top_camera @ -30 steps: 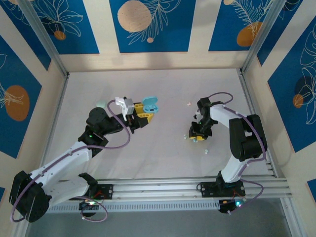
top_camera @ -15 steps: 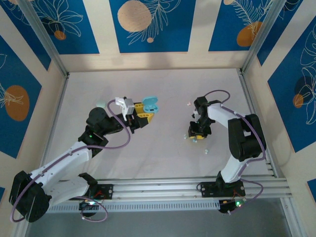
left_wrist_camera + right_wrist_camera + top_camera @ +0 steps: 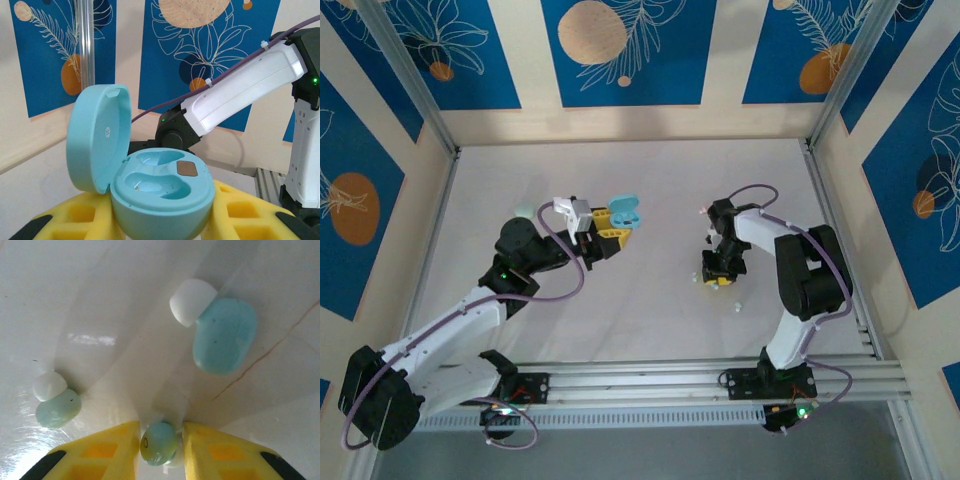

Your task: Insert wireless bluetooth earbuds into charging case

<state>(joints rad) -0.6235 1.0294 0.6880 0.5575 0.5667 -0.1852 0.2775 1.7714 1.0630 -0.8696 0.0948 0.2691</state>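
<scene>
The right jaws are almost closed, tips down on the bench (image 3: 100,290), pinching a pale blue earbud (image 3: 159,442) between the yellow pads (image 3: 225,460). Ahead of the jaws and to their right, a blue earbud (image 3: 225,335) with a white tip lies loose. Just off the left pad sits a mint earbud (image 3: 57,407), also white-tipped. The left jaws are clamped on the base of the charging case (image 3: 160,197), its lid (image 3: 97,137) swung open and two wells showing.
</scene>
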